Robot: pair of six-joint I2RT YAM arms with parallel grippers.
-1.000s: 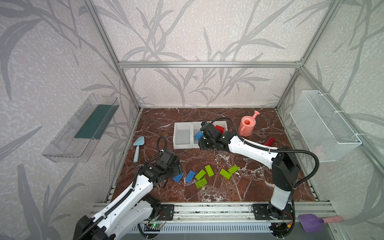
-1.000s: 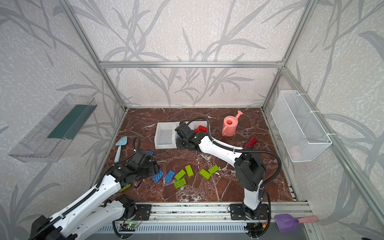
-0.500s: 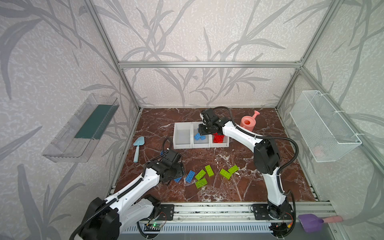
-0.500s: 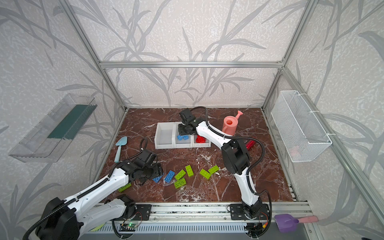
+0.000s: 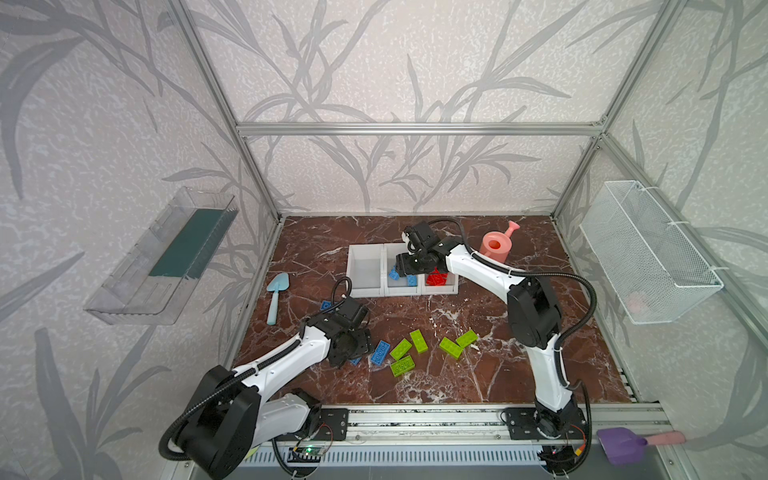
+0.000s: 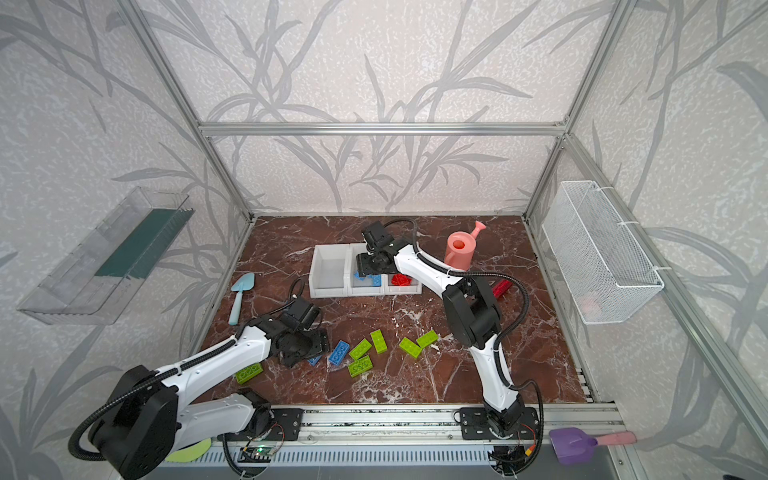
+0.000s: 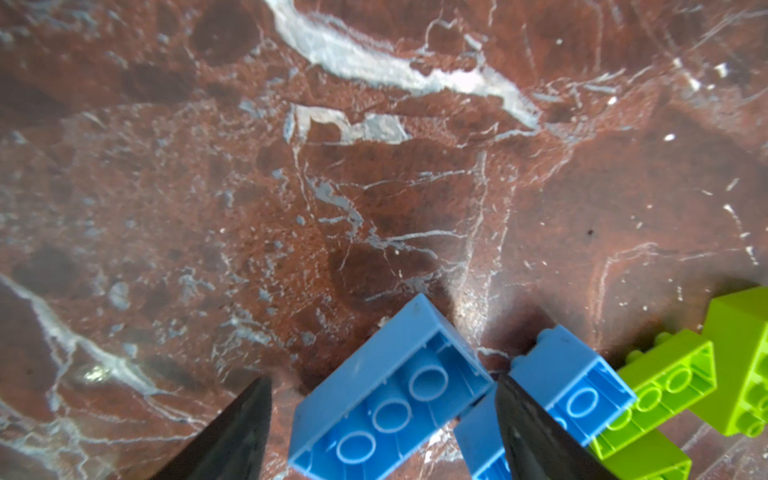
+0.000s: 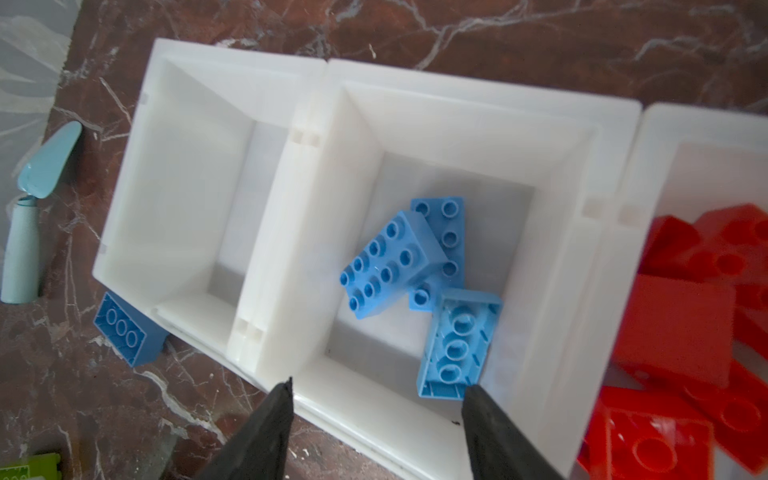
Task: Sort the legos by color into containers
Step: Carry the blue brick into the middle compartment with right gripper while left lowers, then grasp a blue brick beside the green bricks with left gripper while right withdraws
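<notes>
**A:** Where is the right gripper (image 8: 378,386)?

**B:** It hangs over the middle one of the containers (image 8: 457,95). Its jaws stand apart and nothing is between them. Three blue legos (image 8: 386,266) lie in that bin, and red legos (image 8: 677,328) fill the bin to its right.

**A:** And the left gripper (image 7: 380,380)?

**B:** It is low over the marble floor (image 7: 374,187), on the near left. The jaws are wide. One blue brick (image 7: 390,395) lies upside down between them, not squeezed. Some green legos (image 5: 417,341) lie on the floor to the right of it.
</notes>
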